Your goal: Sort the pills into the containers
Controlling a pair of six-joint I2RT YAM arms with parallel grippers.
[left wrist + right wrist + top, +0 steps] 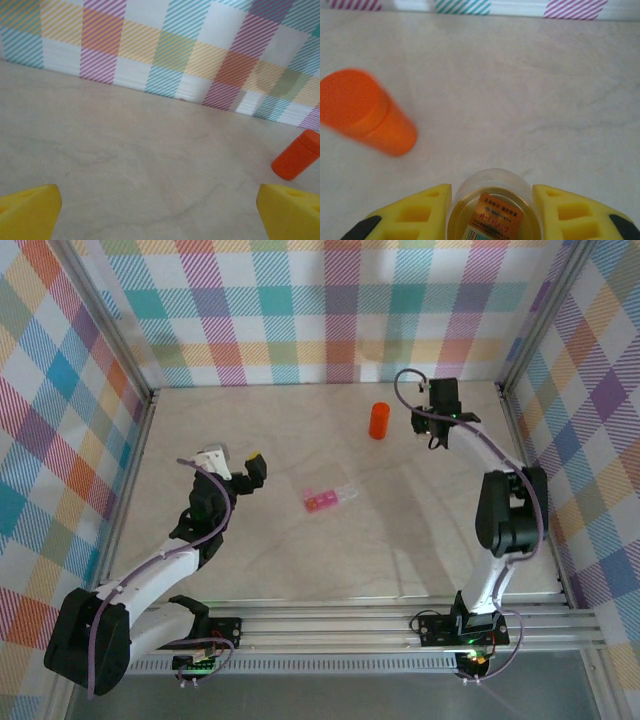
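Note:
The container, a small flat pink pill box [322, 500] with a clear part, lies near the table's middle. Left of it and apart from it, my left gripper [240, 468] stands wide open; in the left wrist view its yellow fingertips [27, 212] sit at the two lower corners with bare table between them. At the back right, my right gripper [437, 430] is shut on a clear round labelled bottle [494, 212], which shows between the yellow fingers [415, 212]. An orange bottle [379, 421] stands upright just left of that gripper. The pills are hidden.
The orange bottle [365, 112] stands close to the right gripper's left side, and it also sits at the right edge of the left wrist view [297, 155]. Checked walls [330, 310] close the table at the back and sides. Bare table lies between the pill box and the arm bases.

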